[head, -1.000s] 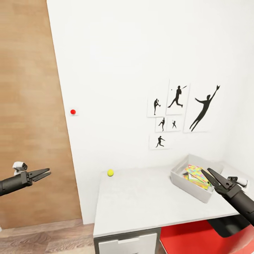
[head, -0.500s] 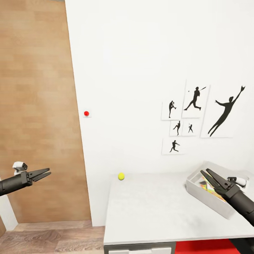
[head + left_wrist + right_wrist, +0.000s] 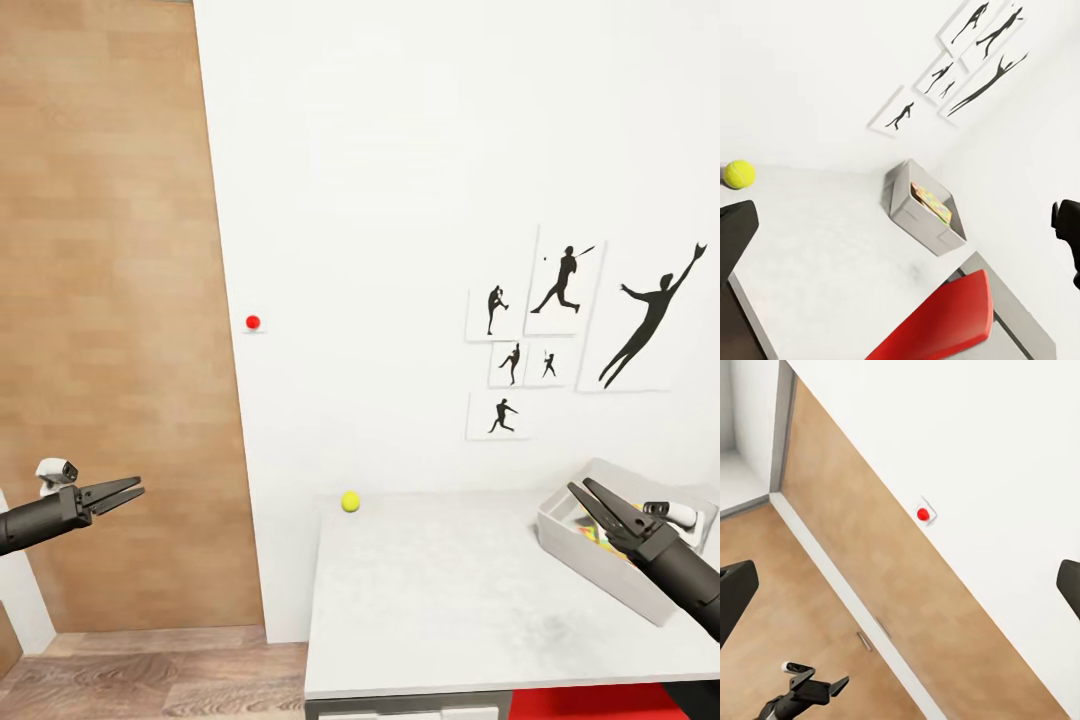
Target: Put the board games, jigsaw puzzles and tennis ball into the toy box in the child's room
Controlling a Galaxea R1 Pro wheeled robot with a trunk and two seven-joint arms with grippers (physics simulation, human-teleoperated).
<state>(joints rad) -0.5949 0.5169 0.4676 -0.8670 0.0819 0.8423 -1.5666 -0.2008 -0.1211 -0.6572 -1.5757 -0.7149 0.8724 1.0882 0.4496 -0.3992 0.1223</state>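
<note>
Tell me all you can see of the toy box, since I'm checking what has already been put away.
The toy box is a light grey, open-topped rectangular bin, plastic by its look, with a flared rim. It sits upright on the white table toward its right side near the wall, turned at an angle to the table's edges. Colourful flat items lie inside; which toys they are cannot be told. The right gripper overlaps it in the head view.

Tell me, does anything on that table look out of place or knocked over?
Only mildly. The tennis ball sits alone at the table's far corner by the wall, loose and apart from the toy box, which stands upright and at an angle with colourful things inside. Nothing looks spilled or broken. Both pincers, left and right, hang open and empty.
</note>
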